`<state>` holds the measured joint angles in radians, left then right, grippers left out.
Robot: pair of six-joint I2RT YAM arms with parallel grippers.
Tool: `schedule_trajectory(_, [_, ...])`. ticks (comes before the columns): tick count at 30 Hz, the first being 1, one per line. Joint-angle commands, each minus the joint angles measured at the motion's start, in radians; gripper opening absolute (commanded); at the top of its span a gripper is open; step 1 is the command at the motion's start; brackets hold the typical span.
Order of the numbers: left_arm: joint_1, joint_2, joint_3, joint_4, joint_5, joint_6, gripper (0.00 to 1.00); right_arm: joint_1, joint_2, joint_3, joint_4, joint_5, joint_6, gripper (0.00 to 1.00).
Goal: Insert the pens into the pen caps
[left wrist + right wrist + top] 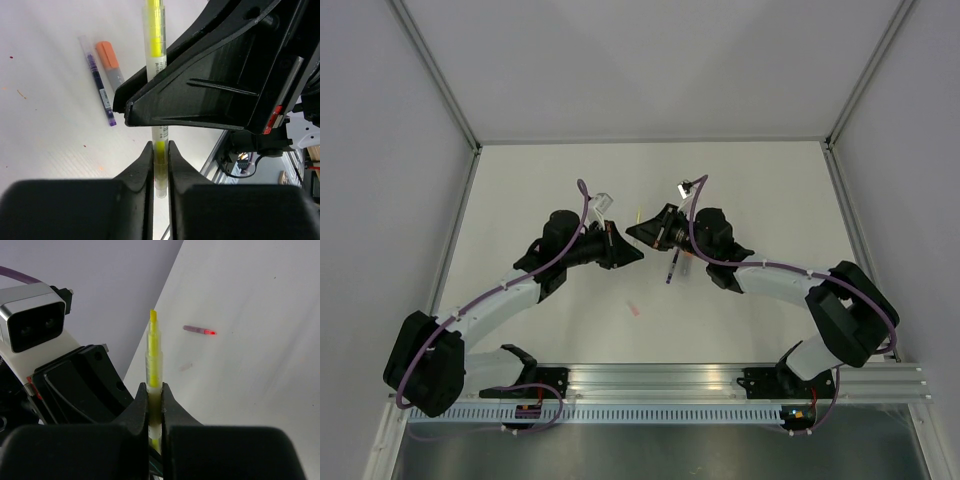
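- White surface (740, 190), boxed in by pale grey wall panels (620, 60), fills the workspace. At its centre a yellow pen (154, 352) is held above it where the two arms meet.
- The yellow pen is uncapped. In the right wrist view its chisel tip is bare and points away from the fingers, and a clear sleeve covers part of the barrel.
- The right hand (155, 387) is clenched on the yellow pen, with both fingers pressed against the barrel below the clear sleeve.
- The left hand (160, 146) grasps the same pen toward its other end, its fingers closed flat on either side of the barrel.
- From the left wrist, the black body of the right hand crosses in front of the pen's middle, so the two hands sit very close together along the pen.
- A dark purple pen (100, 85) and a grey pen with an orange tip (112, 62) lie side by side on the surface. They are nearly parallel and neither hand touches them.
- From above, the dark purple pen lies just on the near side of the right hand.
- A pale pink cap (634, 308) lies alone on the surface, closer to the arms' bases and apart from both hands and the resting pens.
- An aluminium rail (670, 380) along the near edge carries both arm bases.
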<state>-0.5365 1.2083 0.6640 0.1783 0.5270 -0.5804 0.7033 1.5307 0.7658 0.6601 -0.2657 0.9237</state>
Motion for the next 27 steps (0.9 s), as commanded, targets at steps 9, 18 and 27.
schedule_trajectory(9, [-0.006,-0.033,-0.023,0.093,0.031,-0.024,0.02,0.015,-0.049,-0.028,0.122,-0.035,0.001,0.23])
schedule_trajectory(18, [-0.005,-0.05,-0.058,0.138,-0.011,-0.084,0.02,0.055,-0.047,-0.065,0.183,-0.021,0.013,0.23])
schedule_trajectory(27, [-0.005,-0.087,-0.084,0.15,-0.03,-0.116,0.26,0.062,-0.053,-0.056,0.162,0.005,0.02,0.0])
